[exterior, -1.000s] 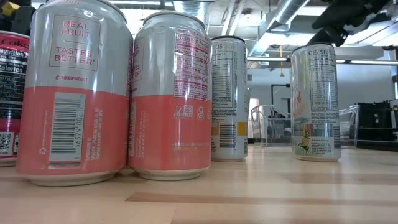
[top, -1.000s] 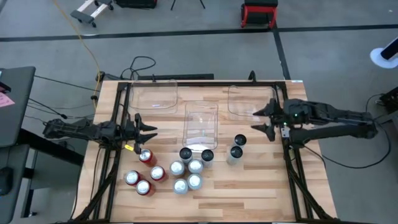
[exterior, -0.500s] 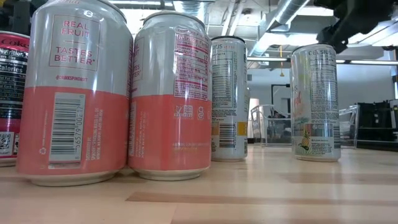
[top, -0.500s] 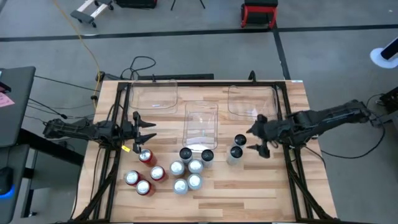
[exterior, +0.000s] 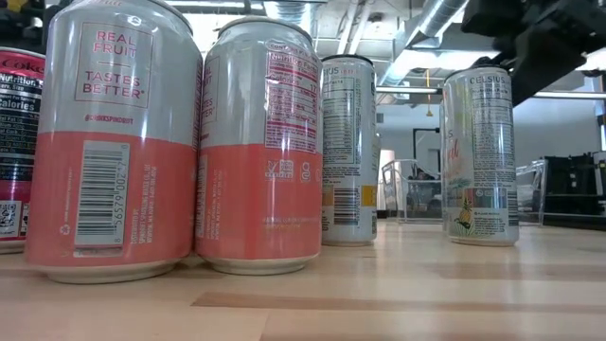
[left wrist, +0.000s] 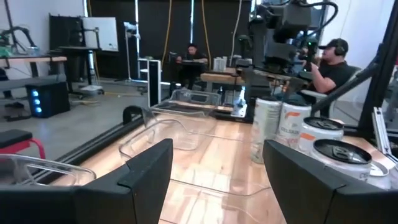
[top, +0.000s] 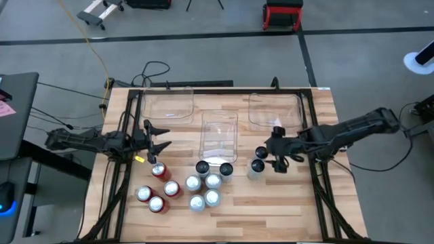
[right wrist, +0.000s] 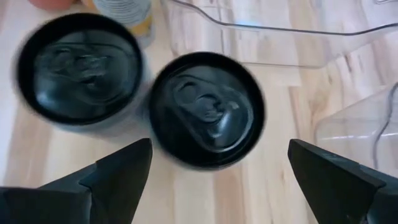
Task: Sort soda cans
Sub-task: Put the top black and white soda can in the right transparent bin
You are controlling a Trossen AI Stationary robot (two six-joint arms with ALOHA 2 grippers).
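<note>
So sorting has basically not started as far as I can tell: the wooden slatted table [top: 271,203] has three clear rectangular plastic bins, the one off beyond the left gripper [top: 168,105], the tall middle one [top: 220,135] and the one just behind the right gripper [top: 271,108], and none of them seems to have a can in it. All the small cylindrical soda cans are out on the wood: the red-bodied bunch [top: 157,193] sits right below the left gripper [top: 154,139], nearest one almost under its tips, the silver-bodied cluster [top: 203,190] is in the middle between the two arms, and the two dark black-topped cans [top: 259,159] are right in front of the right gripper [top: 274,154]. Compared with a second ago, the right arm has swung in from beside its bin and come down toward those two dark cans, so now its wrist camera looks straight onto one black lid [right wrist: 206,109] centred between its spread fingers, wide apart and nothing held. I'd guess that can is the first pick. The left gripper hasn't really moved, just hovering there with fingers wide and empty. Everything is left to do.
</note>
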